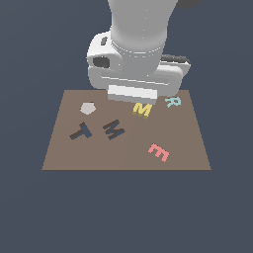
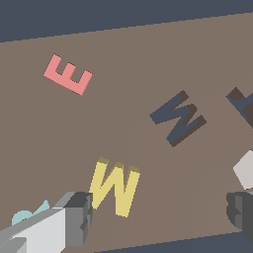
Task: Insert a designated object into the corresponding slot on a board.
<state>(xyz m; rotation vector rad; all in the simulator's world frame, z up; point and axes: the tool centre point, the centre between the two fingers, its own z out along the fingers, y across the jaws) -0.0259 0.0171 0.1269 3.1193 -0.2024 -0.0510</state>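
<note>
The yellow M block (image 2: 114, 186) lies flat on the brown board (image 2: 113, 123); in the exterior view it (image 1: 142, 109) sits near the board's (image 1: 64, 158) far edge. My gripper (image 2: 158, 215) is open and empty, hovering above the board. One finger (image 2: 76, 217) is close beside the yellow M; the other finger (image 2: 240, 210) is far off to the side. The dark M-shaped slot (image 2: 178, 118) is empty, also seen in the exterior view (image 1: 113, 129), nearer the camera and to the yellow M's left. In the exterior view the hand (image 1: 133, 74) hides the fingertips.
A pink E (image 1: 158, 152) lies toward the exterior view's right front. A pale teal R (image 1: 173, 102) lies at the far right, next to the hand. A dark T-shaped recess (image 1: 81, 132) and a grey-white pentagon (image 1: 88, 107) are on the left.
</note>
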